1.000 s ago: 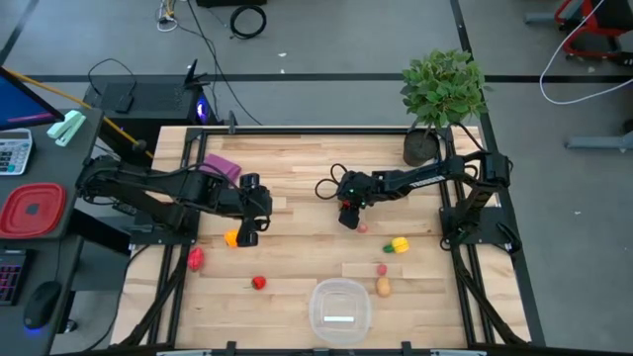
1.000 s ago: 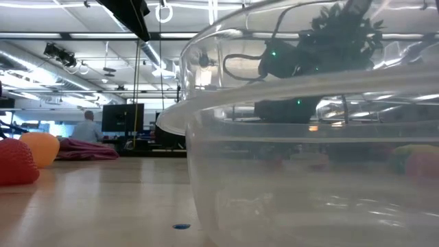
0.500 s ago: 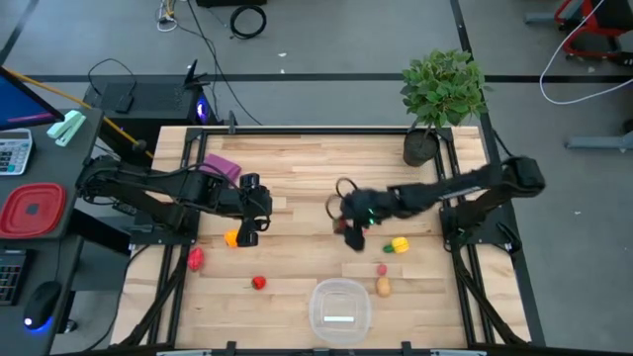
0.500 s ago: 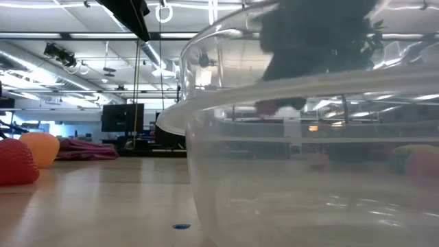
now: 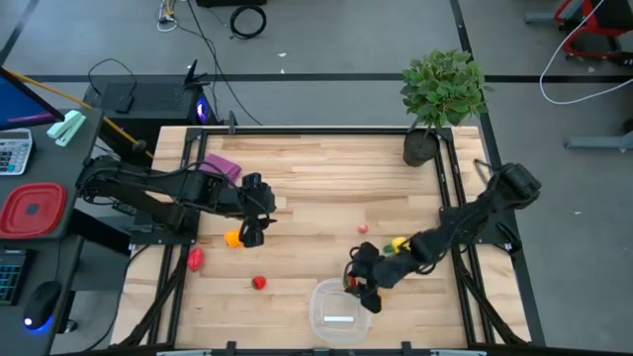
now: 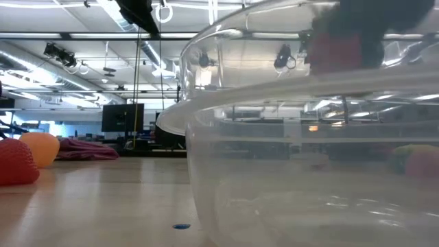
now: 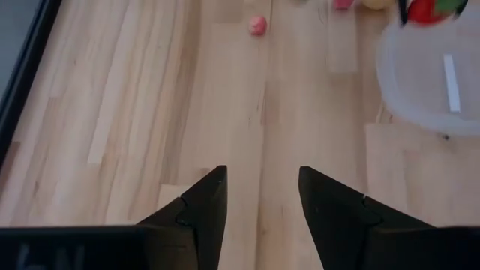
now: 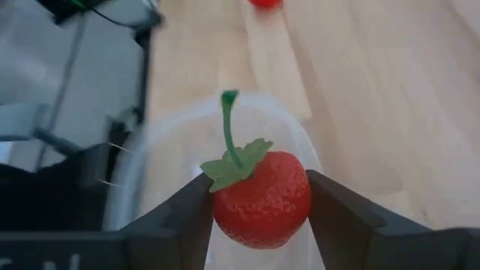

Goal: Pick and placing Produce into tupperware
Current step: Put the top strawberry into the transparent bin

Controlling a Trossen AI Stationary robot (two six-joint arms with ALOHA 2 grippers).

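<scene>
My right gripper [image 5: 362, 293] hangs over the far right rim of the clear round tupperware [image 5: 339, 309] near the table's front edge, shut on a red strawberry [image 8: 262, 199] with a green stem. The low view shows the strawberry [image 6: 336, 51] above the tupperware's rim [image 6: 274, 89]. My left gripper [image 7: 262, 202] stands open over bare wood at the table's left, beside an orange piece [image 5: 231, 237]. Other produce lies on the wood: two red pieces [image 5: 195, 259] [image 5: 258, 283], a pink one [image 5: 363, 227] and a yellow one [image 5: 399, 244]. My right gripper pinches the strawberry's two sides [image 8: 300, 202] between its two fingers [image 8: 187, 217]. The fingers slant downward, coming from the table's right. The strawberry is lifted clear above the tupperware, its stem end pointing ahead, away from the wrist.
A potted plant [image 5: 442, 94] stands at the far right corner and a purple cloth [image 5: 223, 166] lies at the far left. Dark frame rails edge the table. A red lidded container [image 5: 33, 210] sits off the table's left side.
My right gripper has swung from the table's middle toward the near edge, carrying the strawberry, and now hangs over the tupperware's rim. It has stayed shut on the fruit the whole way.
</scene>
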